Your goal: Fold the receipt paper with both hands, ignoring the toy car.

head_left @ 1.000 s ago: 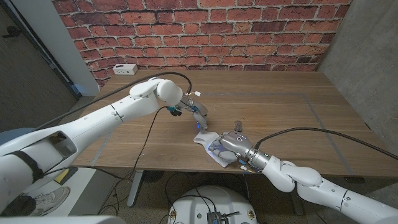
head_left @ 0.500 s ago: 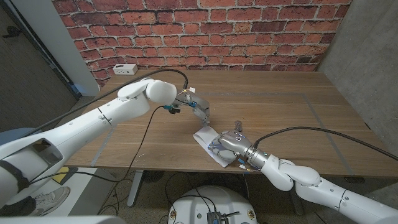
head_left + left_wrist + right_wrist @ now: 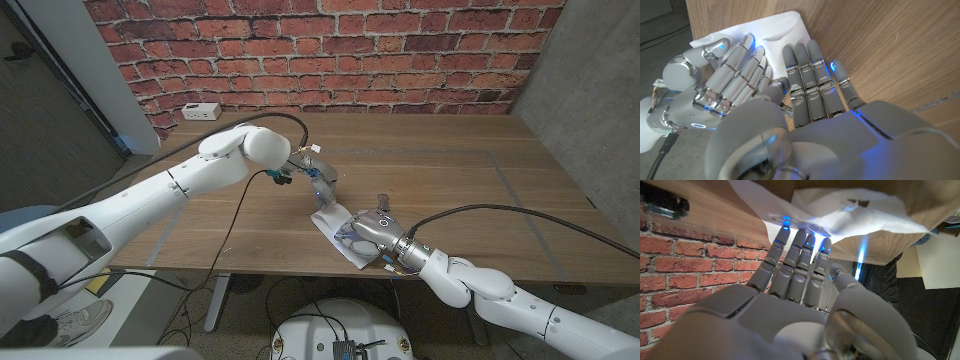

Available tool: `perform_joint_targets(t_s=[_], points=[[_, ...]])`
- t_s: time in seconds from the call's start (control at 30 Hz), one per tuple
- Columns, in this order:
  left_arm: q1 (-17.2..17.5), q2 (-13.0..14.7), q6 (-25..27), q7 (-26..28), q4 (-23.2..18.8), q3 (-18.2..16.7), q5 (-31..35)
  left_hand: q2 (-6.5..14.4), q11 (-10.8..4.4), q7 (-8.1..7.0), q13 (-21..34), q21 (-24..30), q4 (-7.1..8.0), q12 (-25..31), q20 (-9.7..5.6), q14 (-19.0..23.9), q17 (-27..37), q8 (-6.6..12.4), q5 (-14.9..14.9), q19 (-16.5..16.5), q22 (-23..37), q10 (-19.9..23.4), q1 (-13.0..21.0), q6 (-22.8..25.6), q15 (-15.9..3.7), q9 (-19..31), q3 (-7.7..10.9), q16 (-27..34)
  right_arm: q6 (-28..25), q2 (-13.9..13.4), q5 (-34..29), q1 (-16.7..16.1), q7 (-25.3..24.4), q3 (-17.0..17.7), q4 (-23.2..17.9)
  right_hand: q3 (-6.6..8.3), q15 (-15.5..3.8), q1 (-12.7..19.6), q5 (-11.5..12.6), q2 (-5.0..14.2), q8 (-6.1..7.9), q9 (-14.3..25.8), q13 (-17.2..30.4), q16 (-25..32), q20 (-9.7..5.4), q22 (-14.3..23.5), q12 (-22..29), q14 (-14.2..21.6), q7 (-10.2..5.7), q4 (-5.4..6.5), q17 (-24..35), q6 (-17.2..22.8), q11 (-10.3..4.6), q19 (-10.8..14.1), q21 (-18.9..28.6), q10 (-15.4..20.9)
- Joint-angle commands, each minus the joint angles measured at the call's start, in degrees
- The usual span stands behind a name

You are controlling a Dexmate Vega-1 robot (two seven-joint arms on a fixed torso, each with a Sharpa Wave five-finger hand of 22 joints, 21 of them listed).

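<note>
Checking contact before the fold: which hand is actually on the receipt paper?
The right hand presses its fingers onto the receipt paper; the left hand sits just beyond the paper's far edge.

- The receipt paper is lying on the worktop near its front edge, about midway across.
- The right hand is resting on the paper's right part.
- The left hand is sitting just behind the paper.
- A small box is sitting at the worktop's far left corner, by the wall.
</note>
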Motion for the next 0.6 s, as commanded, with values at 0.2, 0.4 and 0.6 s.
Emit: perform_joint_targets(t_s=[0.2,0.4,0.6], points=[[-3.8,-4.9,1.8,-7.3,7.8,5.5,2.3,0.0,0.31,-0.44,-0.4,0.8,2.12,-1.7,0.19,-2.4,-1.7,0.48,0.1,-1.9,-0.3,-2.4,-1.8,-1.9,0.45,2.0,1.86,-3.0,-0.3,-0.8,-0.1,-1.1,-1.9,0.8,-1.0,1.01,-0.19,2.7,0.5,-1.18,-0.16,0.1,0.1,-0.5,0.6,0.2,0.1,0.3,-0.33,-3.01,-0.8,-0.4,-0.03,-0.6,0.5,0.2],[-4.6,-5.6,2.5,-8.4,8.3,6.5,2.3,0.0,0.23,-0.06,-0.9,1.0,2.15,-1.6,-0.31,-0.6,-2.0,1.18,0.2,-1.3,-0.6,-1.0,-1.9,-1.2,0.19,2.7,2.64,-2.8,0.7,-0.3,1.3,-2.0,-7.2,2.2,-0.3,0.34,-0.12,3.0,0.5,-4.22,-0.79,0.0,0.2,0.2,1.54,0.0,0.0,2.5,-1.04,-5.37,-0.9,-2.4,0.02,-1.2,0.7,-0.2],[-5.3,-6.3,3.3,-8.9,8.5,8.0,3.7,-0.1,0.2,0.13,-0.8,1.0,2.04,-1.6,-0.15,-0.4,-1.9,1.31,0.2,-1.4,-0.8,-0.8,-1.9,-1.3,0.35,3.1,2.72,-2.6,3.9,0.3,3.8,-1.8,-13.1,3.8,1.6,-1.27,0.24,2.3,0.6,-4.43,-0.9,0.2,1.7,3.6,2.43,-0.1,1.3,6.1,-1.15,-5.45,1.8,-4.2,0.75,-1.2,1.2,0.7]])
